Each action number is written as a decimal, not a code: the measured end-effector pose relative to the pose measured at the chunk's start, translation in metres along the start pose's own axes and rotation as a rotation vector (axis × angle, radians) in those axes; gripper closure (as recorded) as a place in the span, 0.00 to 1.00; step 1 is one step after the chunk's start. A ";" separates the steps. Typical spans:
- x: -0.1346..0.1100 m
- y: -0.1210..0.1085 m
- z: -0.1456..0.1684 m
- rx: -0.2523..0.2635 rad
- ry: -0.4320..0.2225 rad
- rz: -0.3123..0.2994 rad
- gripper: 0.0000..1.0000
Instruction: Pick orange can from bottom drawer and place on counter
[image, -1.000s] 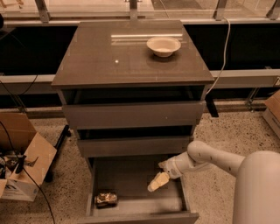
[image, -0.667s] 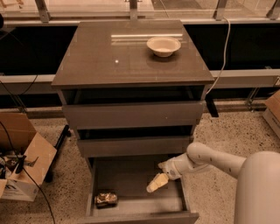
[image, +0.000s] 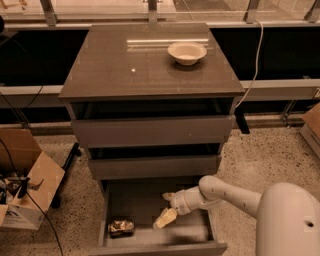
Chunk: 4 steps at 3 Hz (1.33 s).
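**Gripper edges left toward the can; no grasp yet**

Since a second ago the gripper (image: 165, 209) has shifted slightly left and nearer inside the bottom drawer (image: 135, 202). The orange can (image: 121, 227) lies unmoved in the drawer's near left corner. The jaws are spread and hold nothing, just right of the can but apart from it. The reach looks under way. Still to do: grasping, lifting and setting the can on the counter (image: 125, 65), where a bowl (image: 187, 52) sits far right.
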<state>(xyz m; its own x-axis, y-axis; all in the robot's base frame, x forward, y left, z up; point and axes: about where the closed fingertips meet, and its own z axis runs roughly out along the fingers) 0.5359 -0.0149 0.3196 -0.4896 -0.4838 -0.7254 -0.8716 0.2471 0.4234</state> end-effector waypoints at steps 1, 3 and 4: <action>0.002 0.002 0.044 -0.066 -0.012 -0.061 0.00; 0.007 -0.004 0.082 -0.087 -0.034 -0.038 0.00; 0.014 -0.001 0.096 -0.018 -0.048 -0.066 0.00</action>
<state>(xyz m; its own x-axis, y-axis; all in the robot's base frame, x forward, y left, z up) 0.5273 0.0593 0.2572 -0.4320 -0.4578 -0.7770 -0.9017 0.2004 0.3832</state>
